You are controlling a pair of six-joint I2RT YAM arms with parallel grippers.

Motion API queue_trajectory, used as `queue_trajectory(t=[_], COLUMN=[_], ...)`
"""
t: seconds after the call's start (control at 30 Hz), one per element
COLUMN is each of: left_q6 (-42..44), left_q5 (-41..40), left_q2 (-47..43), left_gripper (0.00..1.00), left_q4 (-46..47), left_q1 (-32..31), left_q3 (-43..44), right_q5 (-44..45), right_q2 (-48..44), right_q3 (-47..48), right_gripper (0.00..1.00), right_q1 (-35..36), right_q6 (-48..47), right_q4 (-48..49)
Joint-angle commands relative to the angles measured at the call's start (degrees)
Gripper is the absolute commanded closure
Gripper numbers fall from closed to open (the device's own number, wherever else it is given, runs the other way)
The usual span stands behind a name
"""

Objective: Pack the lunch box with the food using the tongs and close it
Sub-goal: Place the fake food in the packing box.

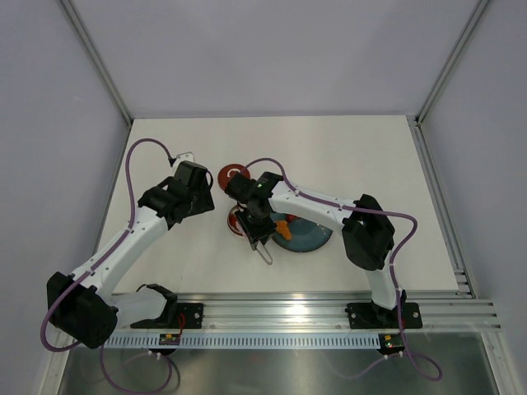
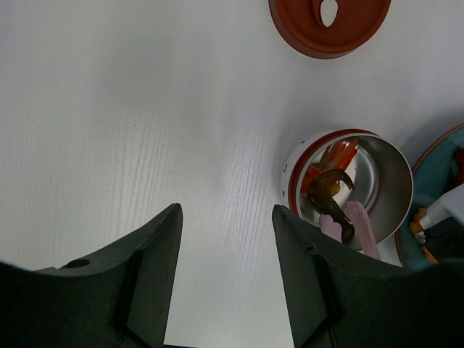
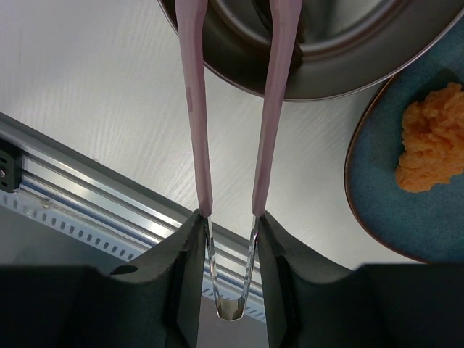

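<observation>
The steel lunch box (image 2: 384, 174) stands open on the white table, orange and red food (image 2: 337, 156) lying inside. Its dark red lid (image 2: 297, 22) lies flat a little beyond it. My right gripper (image 3: 229, 217) is shut on the pink tongs (image 3: 196, 109) near their bend, one finger pressing each arm. The tongs' tips (image 2: 360, 225) reach over the box's rim, and a dark brown piece (image 2: 326, 190) sits at them inside the box. My left gripper (image 2: 226, 210) hovers open over bare table just left of the box, holding nothing.
A teal plate (image 3: 384, 188) with an orange lump of food (image 3: 431, 138) lies right of the lunch box, touching or nearly so. The aluminium rail (image 3: 87, 196) runs along the near table edge. Cage walls enclose the table (image 1: 346, 156).
</observation>
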Motion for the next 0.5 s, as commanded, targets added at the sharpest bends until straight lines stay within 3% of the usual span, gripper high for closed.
queue_trajectory(t=[0.0,0.33,0.47], left_q6=[0.4,0.4,1.5], left_q5=[0.1,0.1,2.6], left_q2=[0.1,0.4,0.2], left_gripper=[0.44,0.43,0.44], left_q4=[1.5,1.6,1.9], left_q1=[0.2,0.3,3.2], left_q3=[1.1,1.1,0.5], right_q5=[0.9,6.2,10.6], right_q2=[-1.0,-4.0,-5.7], right_q3=[2.4,5.2,7.1], right_gripper=[0.62,0.67,0.68], right_q1=[0.4,0.1,-0.8], right_q6=[-1.1,-0.1,1.0], right_q4=[-0.7,-1.8,-2.7])
